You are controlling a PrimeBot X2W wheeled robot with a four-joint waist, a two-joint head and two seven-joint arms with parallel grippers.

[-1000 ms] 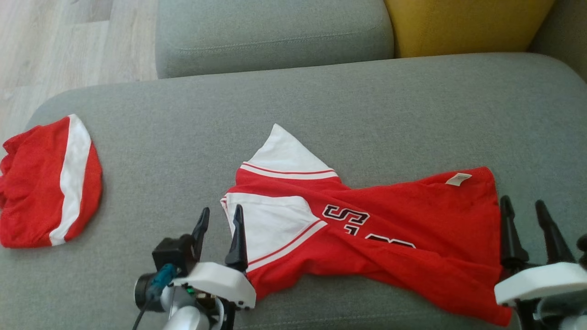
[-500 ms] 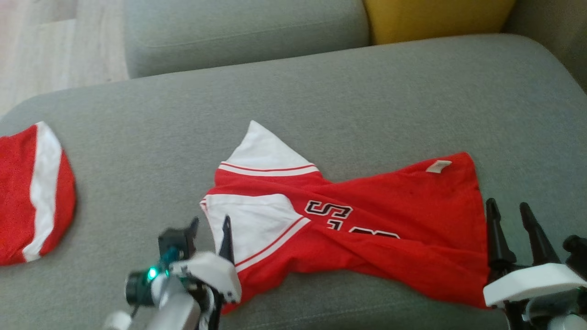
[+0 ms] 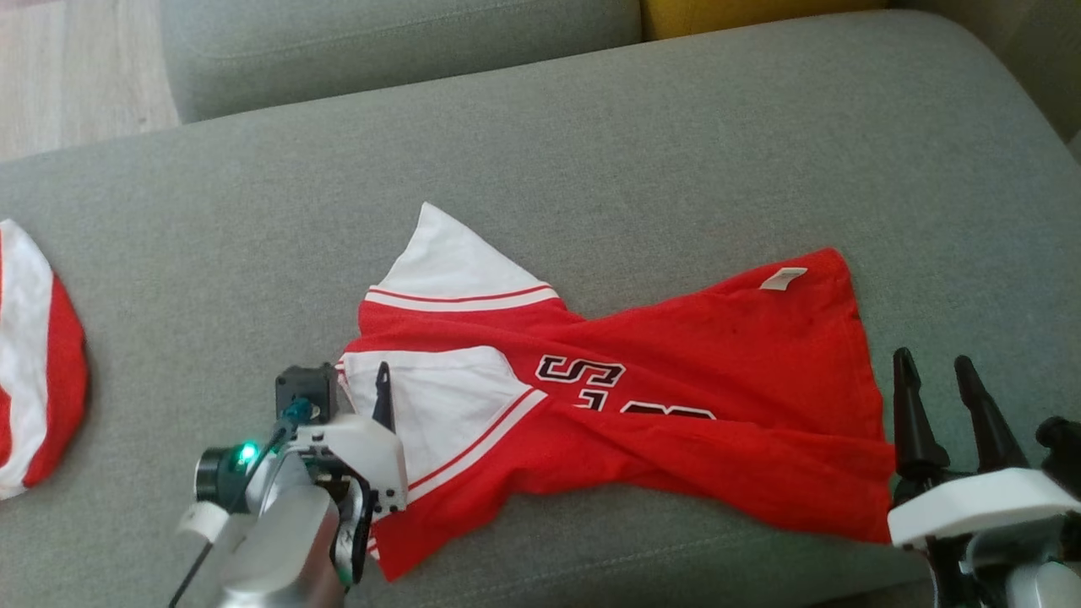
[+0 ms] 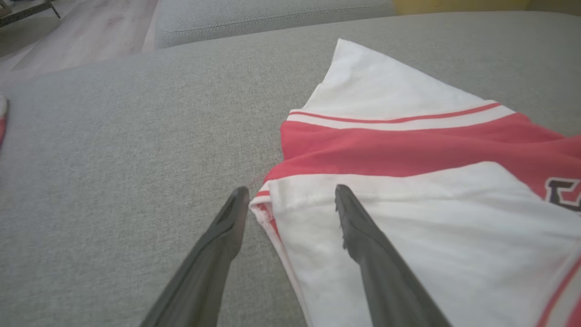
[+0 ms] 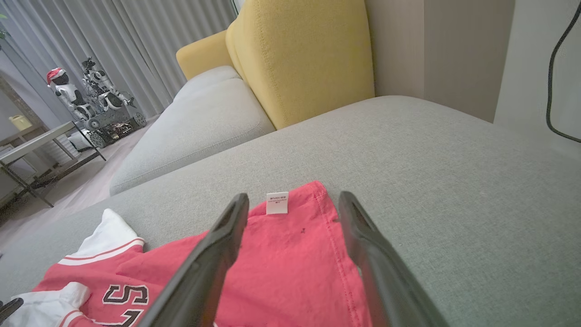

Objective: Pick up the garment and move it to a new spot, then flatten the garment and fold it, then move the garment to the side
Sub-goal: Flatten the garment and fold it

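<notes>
— Left gripper (image 4: 290,195): jaws apart, straddling the corner of the white sleeve (image 4: 408,236). Right gripper (image 3: 933,361): also apart, at the opposite red edge, holding nothing.
— Garment (image 3: 676,380)?
— Twisted and rumpled, lying on the grey sofa seat (image 3: 591,152) between both grippers. Judged light, limp, non-slippery; it will sag when lifted. Pinch the sleeve edge and the red corner, then raise both together.

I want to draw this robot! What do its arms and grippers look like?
The left gripper and right gripper each have two long pointy black fingers on a white shell. The left arm's forearm is silvery grey, with a green light, teal plug and thin black cable.
</notes>
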